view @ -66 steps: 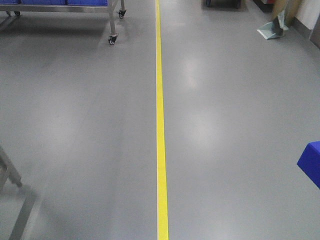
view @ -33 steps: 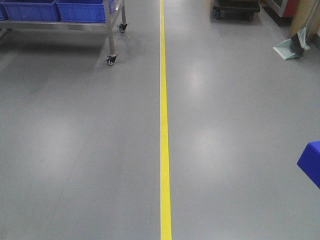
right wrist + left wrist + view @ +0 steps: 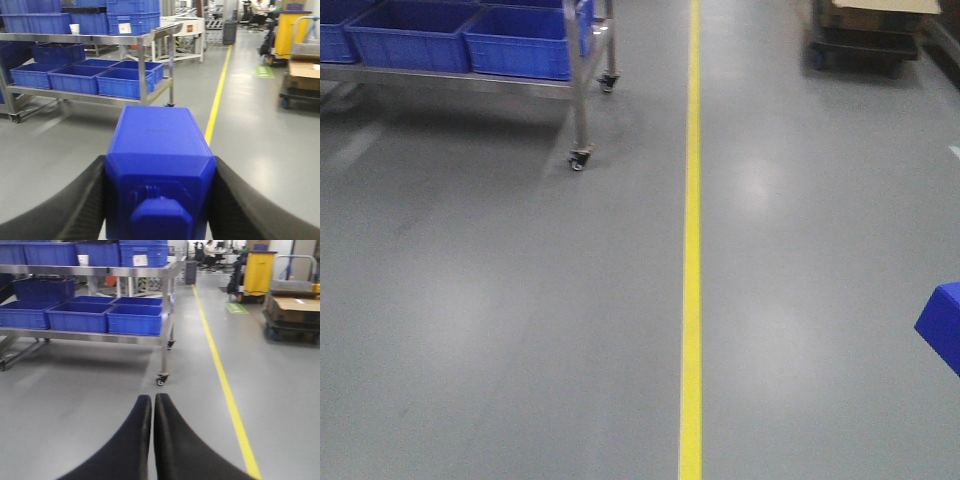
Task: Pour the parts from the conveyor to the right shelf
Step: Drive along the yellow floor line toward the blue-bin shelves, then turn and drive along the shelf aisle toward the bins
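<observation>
Blue block (image 3: pixel 159 145) pinched in right claw (image 3: pixel 159 167), shelf (image 3: pixel 470 86) further into view

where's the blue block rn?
Right wrist view: the blue block sits centre foreground, clamped in the right gripper, stud toward the camera. Front view: what looks like its corner shows at the right edge, right of the yellow floor line.
</observation>
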